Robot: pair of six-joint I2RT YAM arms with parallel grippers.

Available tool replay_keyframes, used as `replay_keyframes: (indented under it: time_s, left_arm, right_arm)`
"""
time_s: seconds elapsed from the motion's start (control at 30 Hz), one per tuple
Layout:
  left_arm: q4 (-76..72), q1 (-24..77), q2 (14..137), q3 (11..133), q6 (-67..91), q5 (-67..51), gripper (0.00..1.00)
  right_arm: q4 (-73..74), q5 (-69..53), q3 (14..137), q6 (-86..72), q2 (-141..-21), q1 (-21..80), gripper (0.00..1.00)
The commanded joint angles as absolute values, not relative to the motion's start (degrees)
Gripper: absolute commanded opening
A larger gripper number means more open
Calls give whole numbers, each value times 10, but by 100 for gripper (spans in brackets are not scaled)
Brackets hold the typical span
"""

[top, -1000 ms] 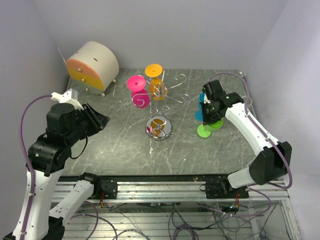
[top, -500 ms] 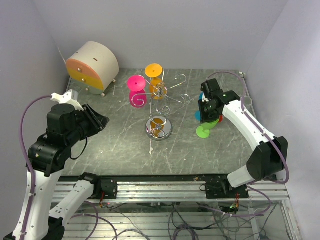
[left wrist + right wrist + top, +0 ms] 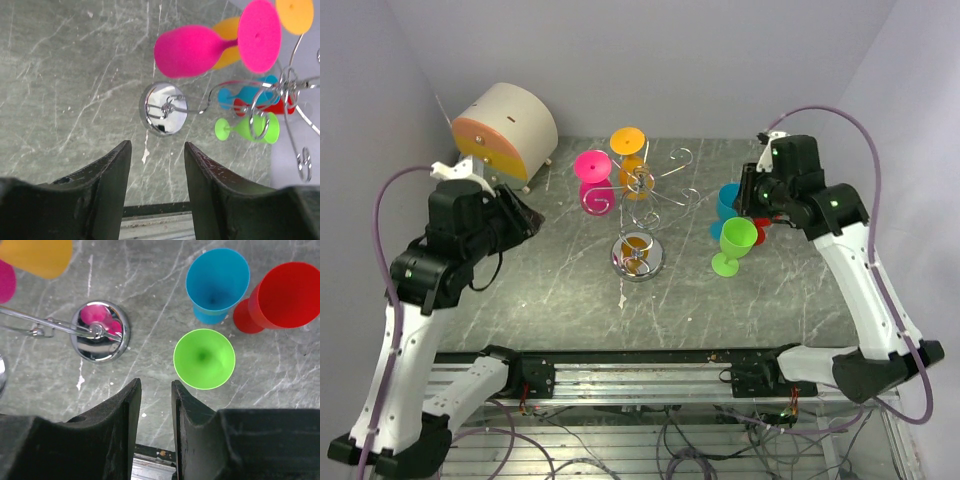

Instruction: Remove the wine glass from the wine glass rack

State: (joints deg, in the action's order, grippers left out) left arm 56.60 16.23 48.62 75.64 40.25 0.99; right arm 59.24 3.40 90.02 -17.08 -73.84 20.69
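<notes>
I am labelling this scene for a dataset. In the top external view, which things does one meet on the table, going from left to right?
Beige round box → pink wine glass → chrome base of the wine glass rack → green wine glass.

Field notes: my arms have white links and black joint housings. Left arm [image 3: 405, 340] at frame left, right arm [image 3: 865, 290] at frame right. A purple cable [image 3: 820, 108] loops along each. Tiny green lights [image 3: 837, 200] on the joints. Left gripper [image 3: 156, 147] and right gripper [image 3: 155, 385]: thick matte-black fingers.
</notes>
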Motion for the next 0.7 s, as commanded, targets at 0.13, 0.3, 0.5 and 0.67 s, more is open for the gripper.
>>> replay_keyframes:
  time_s: [0.13, 0.3, 0.5, 0.67]
  left_arm:
    - [459, 161, 611, 847, 399, 18, 59]
    - [401, 81, 674, 864, 423, -152, 59]
    - [210, 19, 667, 748, 509, -319, 57]
    - [88, 19, 667, 688, 569, -379, 56]
  right_arm:
    - [602, 19, 919, -182, -685, 206, 31]
    - [605, 22, 915, -177, -675, 206, 31]
    - [599, 23, 904, -169, -665, 206, 31]
    - [588, 16, 893, -168, -665, 206, 31]
